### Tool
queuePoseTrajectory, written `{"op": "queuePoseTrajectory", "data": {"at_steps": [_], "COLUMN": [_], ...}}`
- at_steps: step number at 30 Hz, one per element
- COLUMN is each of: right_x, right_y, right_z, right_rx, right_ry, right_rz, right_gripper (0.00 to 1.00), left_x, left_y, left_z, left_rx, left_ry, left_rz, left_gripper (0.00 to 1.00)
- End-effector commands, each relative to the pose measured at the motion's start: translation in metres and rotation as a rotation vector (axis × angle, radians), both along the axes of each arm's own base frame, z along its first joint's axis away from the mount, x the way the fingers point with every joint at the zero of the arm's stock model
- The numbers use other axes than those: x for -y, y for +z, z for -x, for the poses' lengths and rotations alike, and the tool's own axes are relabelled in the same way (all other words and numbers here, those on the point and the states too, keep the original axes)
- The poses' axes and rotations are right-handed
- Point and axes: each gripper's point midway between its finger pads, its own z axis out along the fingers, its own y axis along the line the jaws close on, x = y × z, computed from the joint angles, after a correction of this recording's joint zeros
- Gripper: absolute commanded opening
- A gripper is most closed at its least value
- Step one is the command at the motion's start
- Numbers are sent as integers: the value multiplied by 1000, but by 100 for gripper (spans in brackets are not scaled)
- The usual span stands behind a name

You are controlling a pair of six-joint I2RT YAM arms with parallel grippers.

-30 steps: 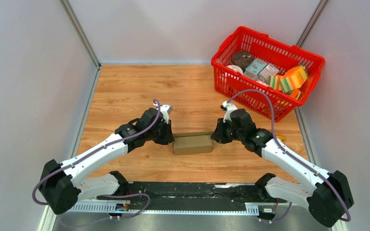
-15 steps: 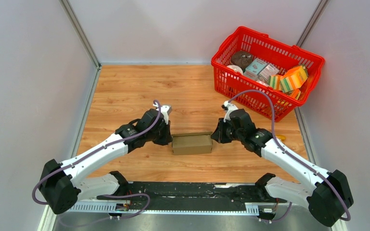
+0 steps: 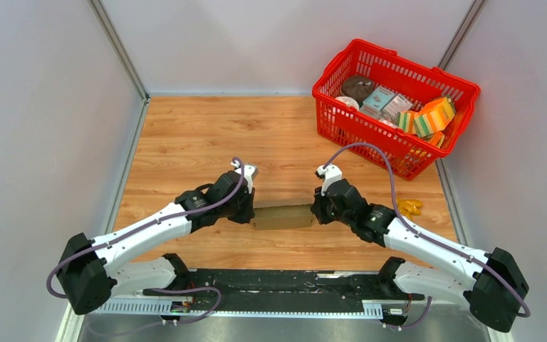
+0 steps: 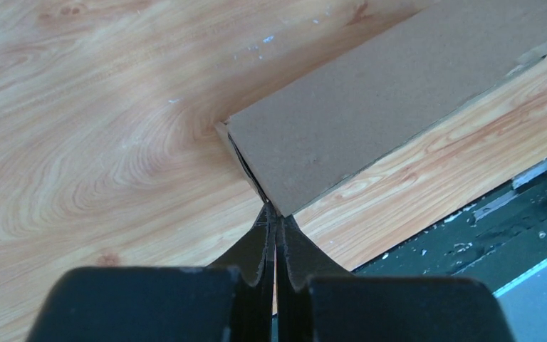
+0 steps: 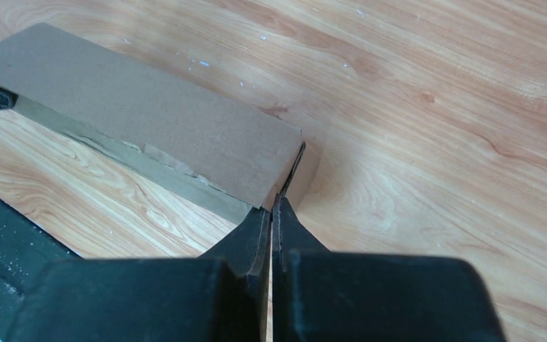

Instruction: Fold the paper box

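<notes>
Box (image 3: 283,216) lies flat on the table (image 3: 185,135), low in the middle and just ahead of my bases, with one of my grippers at each short end. My left gripper (image 4: 274,214) is pinched fully together, its tips against the near left corner, where a dark slit shows at the end. My right gripper (image 5: 274,206) is pressed just as tight, tips at the seam of the right end. (I cannot tell whether either pair has nipped a sliver of card; no gap shows.)

Such narrow points on thin card worry me. If I press inward unevenly, I expect the box to skid or swing round on the smooth wood instead of folding. Too hard from both ends and the top panel may buckle. A tip could also slide into the slit and pry that end open. The near long edge looks ragged from my right wrist and might snag or tear further.
</notes>
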Motion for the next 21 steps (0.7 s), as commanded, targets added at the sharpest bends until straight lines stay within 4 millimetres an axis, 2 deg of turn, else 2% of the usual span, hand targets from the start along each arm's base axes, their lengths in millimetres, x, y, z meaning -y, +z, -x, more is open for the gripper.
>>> {"op": "queuePoseTrajectory", "data": {"at_steps": [1,3,4,7,9,10,12,14,15,16,17,19,21], "right_x": [-3,-1,-1,0,5,4,8,8,10,11,11,11,5], "right_y": [-4,-3,-2,8,11,22,29,46,53,60,68,75,73], "right_z": [3,7,10,24,35,38,41,38,32,28,22,8,-6], "right_rx": [30,1,-16,-87,-136,-154,-192,-194,-183,-168,-146,-120,-102], "right_ry": [-30,-47,-50,-48,-58,-84,-119,-159,-180,-192,-200,-217,-212], "right_rz": [-25,-40,-49,-79,-92,-142,-180,-250,-267,-284,-290,-309,-304], "right_gripper": [2,9,24,41,46,47,48,52,57,68,72,74,70], "left_x": [7,7,5,2,0,0,-2,-2,-2,-3,-3,-2,-2], "left_y": [-3,-4,-6,-4,-2,-2,0,2,2,1,1,0,0], "left_z": [9,10,10,9,9,9,9,9,9,10,10,10,10], "left_rx": [19,25,29,39,49,54,61,64,67,64,64,62,63], "left_ry": [-3,10,17,32,37,38,41,41,42,42,42,42,44], "left_rz": [19,17,9,9,13,16,20,23,25,21,21,23,26], "left_gripper": [0,0,0,0,0,0,0,0,0,0,0,0,0]}}
